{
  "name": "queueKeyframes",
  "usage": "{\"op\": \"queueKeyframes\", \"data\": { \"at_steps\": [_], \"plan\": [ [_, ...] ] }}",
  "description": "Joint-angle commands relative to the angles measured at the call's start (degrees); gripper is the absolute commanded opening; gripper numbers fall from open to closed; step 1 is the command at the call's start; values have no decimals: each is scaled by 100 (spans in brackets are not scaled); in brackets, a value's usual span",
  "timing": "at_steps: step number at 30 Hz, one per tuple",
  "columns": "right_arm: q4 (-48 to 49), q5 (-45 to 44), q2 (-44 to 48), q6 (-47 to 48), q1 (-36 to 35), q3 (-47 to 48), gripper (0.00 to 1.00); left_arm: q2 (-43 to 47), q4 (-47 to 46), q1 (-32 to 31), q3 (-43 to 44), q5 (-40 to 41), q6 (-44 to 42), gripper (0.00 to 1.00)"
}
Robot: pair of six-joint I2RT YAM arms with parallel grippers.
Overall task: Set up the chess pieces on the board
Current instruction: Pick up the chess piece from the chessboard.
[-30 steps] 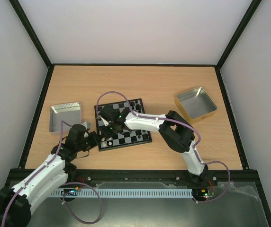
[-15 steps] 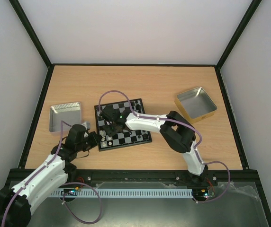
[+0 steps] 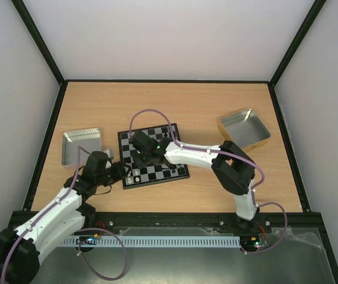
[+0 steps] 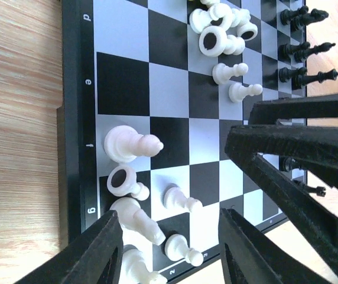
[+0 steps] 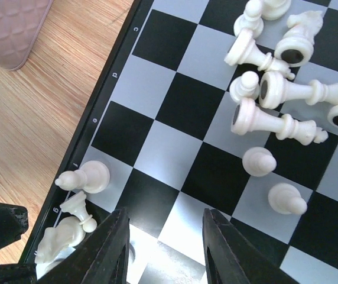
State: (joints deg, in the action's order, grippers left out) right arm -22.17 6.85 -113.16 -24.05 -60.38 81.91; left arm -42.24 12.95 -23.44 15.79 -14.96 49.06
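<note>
- Two hands work over one corner of the board, which sits slightly askew on the tabletop between a silver tin and a gold-sided tin. With so little room between them, one arm could clip the other on its next move.
- The left hand is spread and gripping nothing, with a few white chessmen between and just beside its fingers. Closing or swinging sideways here would likely knock them over or off the rim.
- The right hand hovers with jaws apart above a bare square, nothing between them.
- A heap of cream-white pieces lies toppled and touching mid-board. Pulling one out could roll its neighbours.
- The overhead view alone gives the layout of arms and tins, but there the pieces are too small to read.
- Only the left wrist view shows the black pieces ranked along the far edge, and the right hand's dark body looming close.
- Only the right wrist view shows the heap clearly, with dark bases turned sideways.
</note>
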Motion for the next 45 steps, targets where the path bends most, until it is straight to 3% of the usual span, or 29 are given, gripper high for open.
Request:
{"op": "queueKeyframes", "data": {
  "at_steps": [1,8,17,34,45],
  "plan": [
    [277,-202,303,-249,42,-252,34,-249,164,24,216,-24,-97,47],
    [393,-176,380,-259,66,-394,34,-761,95,24,289,-217,-114,38],
    [494,-176,427,-249,104,-502,33,-1007,47,24,328,-284,-154,19],
    [563,-127,475,-262,106,-549,33,-924,613,24,534,52,-344,3],
    [595,514,430,-15,103,-503,33,-969,1054,24,660,100,-346,2]
  ]
}}
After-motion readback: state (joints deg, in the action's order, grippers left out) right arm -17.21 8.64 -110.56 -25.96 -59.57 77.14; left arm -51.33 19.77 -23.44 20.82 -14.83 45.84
